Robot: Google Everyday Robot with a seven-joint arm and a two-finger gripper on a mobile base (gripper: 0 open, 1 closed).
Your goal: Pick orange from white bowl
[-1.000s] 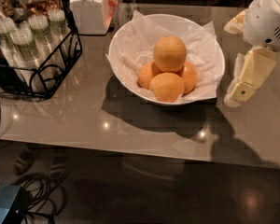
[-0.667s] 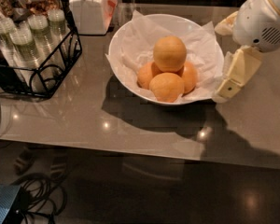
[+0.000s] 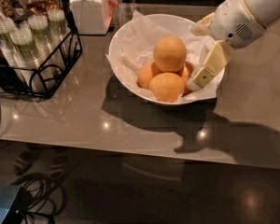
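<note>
Four round fruits heaped in large wide white bowl (image 3: 113, 55) lined with crinkled white paper (image 3: 139, 31), on glossy grey table (image 3: 84, 118). Topmost and largest: pale, matte yellow-orange orange (image 3: 169, 53), resting on three smaller deeper-orange fruits (image 3: 166, 86). Gripper (image 3: 196, 56) of white robot arm (image 3: 252, 10) poised over bowl's right side, just right of the orange, apart from it. Cream fingers (image 3: 212, 64) spread wide, nothing between them; lower one angled down beside rightmost small fruit. Left of bowl, well apart: black wire rack (image 3: 60, 76) holding lidded clear cups (image 3: 23, 37). Behind rack and bowl: white lidded jar (image 3: 89, 10).
</note>
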